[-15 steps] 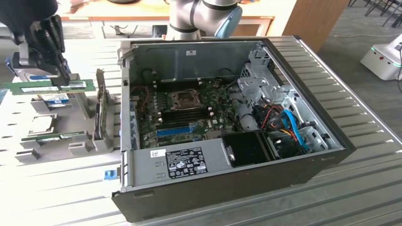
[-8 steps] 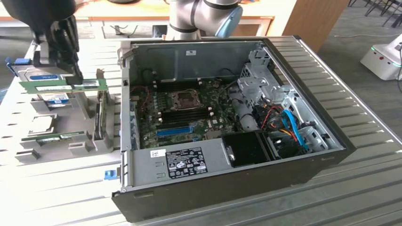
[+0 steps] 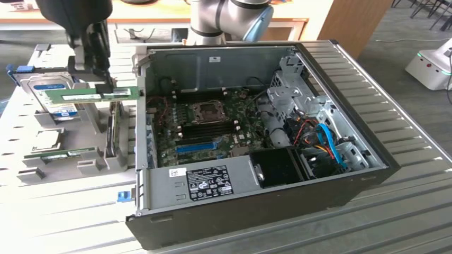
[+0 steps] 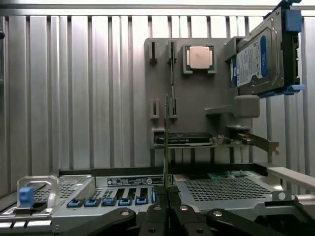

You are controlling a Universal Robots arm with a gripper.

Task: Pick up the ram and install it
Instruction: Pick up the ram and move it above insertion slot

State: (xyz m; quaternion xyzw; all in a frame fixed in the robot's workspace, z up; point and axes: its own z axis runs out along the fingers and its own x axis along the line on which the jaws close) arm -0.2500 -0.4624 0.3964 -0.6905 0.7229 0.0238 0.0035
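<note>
The ram (image 3: 84, 96) is a long green stick with a pale label, held level in the air above the grey parts fixture (image 3: 92, 166) at the exterior view's left. My black gripper (image 3: 104, 87) comes down from above and is shut on the ram's top edge. In the wrist view the ram (image 4: 165, 152) appears edge-on as a thin upright line rising from between the closed fingers of the gripper (image 4: 167, 199). The open computer case (image 3: 353, 159) lies toward the exterior view's right of the ram, with the motherboard (image 3: 211, 124) and its dark memory slots (image 3: 205, 129) exposed.
A second green stick (image 3: 67, 154) rests in the fixture, beside a processor (image 3: 42, 138) and a hard drive (image 3: 60, 103). A grey card (image 3: 113, 135) stands upright near the case wall (image 3: 145, 121). A blue slot (image 3: 194, 146) lies on the motherboard. The arm's base (image 3: 226, 18) stands behind the case.
</note>
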